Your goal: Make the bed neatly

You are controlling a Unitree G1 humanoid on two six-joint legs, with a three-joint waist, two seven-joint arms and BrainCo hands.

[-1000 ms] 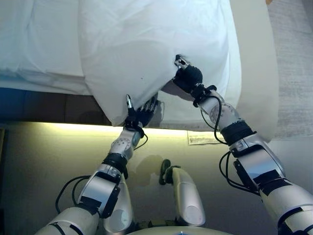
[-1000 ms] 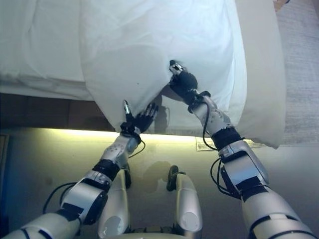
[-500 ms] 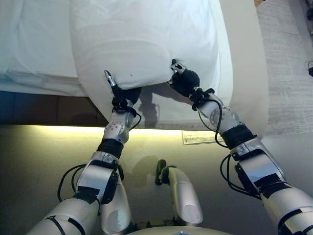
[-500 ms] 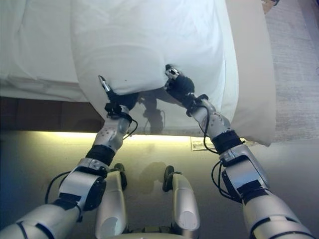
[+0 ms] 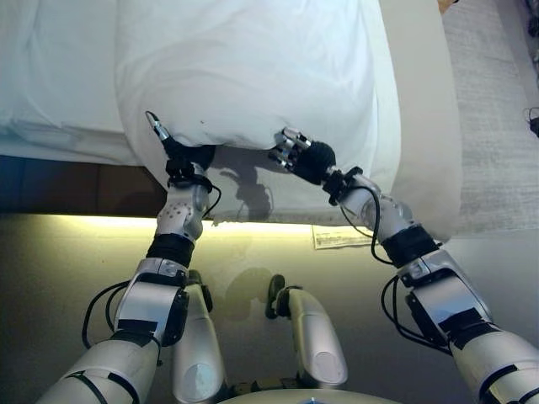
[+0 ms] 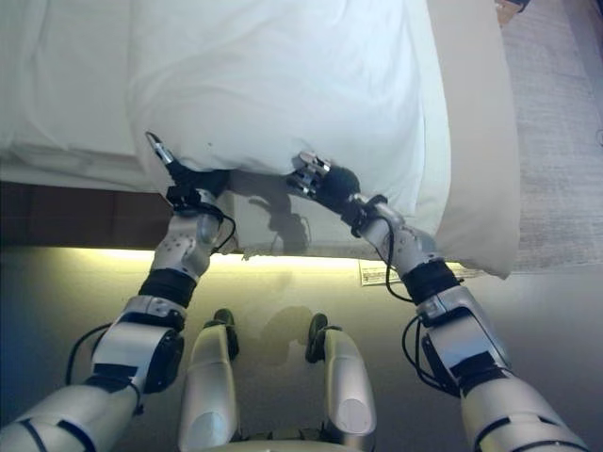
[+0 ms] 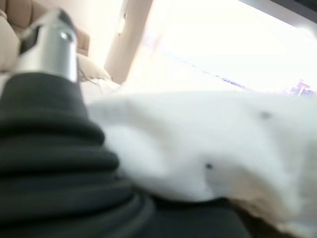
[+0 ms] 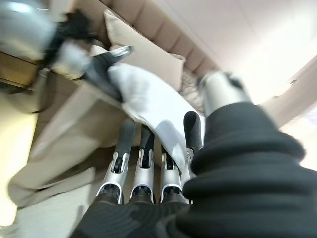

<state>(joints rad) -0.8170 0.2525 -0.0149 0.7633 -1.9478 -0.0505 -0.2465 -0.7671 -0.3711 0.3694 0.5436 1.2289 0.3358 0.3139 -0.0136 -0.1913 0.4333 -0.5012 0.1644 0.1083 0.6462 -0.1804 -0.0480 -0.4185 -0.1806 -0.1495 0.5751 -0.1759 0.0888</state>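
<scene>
Bed (image 5: 67,50) is filling the upper part of both eye views, and the white duvet (image 5: 253,67) is lying across it with its near edge hanging over the bedside in the middle of the frame. A beige bedspread (image 5: 425,126) is draping down along the right side of the frame, and a small white tag (image 5: 341,237) is showing at the bed base just below the hanging cloth.

Both arms are reaching up to the hanging edge. The left robot hand (image 5: 181,156) is sitting at the lower left corner of the overhang, its fingers tucked under the cloth, so I cannot tell whether it is clenched on the duvet or only propping it; its wrist view is showing the dark cover and white fabric pressed close, with the room behind. The right robot hand (image 6: 311,176) is at the middle of the edge, its fingers (image 8: 141,163) lying straight and released in its wrist view, with a fold of white cloth resting against them, opening rather than pinching.

Judged from this, the task is roughly midway: the duvet is already spread over the mattress, but the near edge is bunching and overhanging, and lifting, smoothing and squaring it are not yet done.
</scene>
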